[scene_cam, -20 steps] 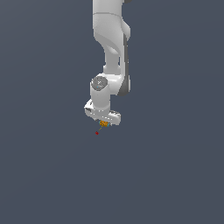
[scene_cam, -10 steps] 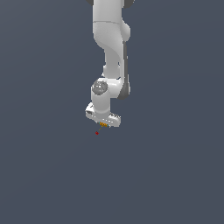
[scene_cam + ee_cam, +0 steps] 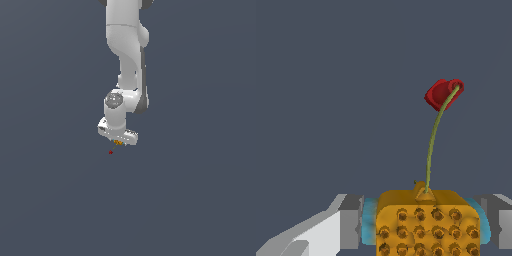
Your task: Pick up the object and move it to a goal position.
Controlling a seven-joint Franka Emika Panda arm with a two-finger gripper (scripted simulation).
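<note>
The object is an orange-yellow bumpy block with a thin olive stalk that ends in a small red blob. In the wrist view it fills the space between my two fingers, whose pads press on both its sides. In the exterior view the object is a tiny orange speck just under the white gripper, with the red blob hanging a little below it. The gripper is shut on the object, held off the ground.
The white arm comes down from the top of the exterior view. All around is plain dark grey-blue background, with no other objects in sight.
The gripper with the object has sunk slightly. The grip has stayed the same.
</note>
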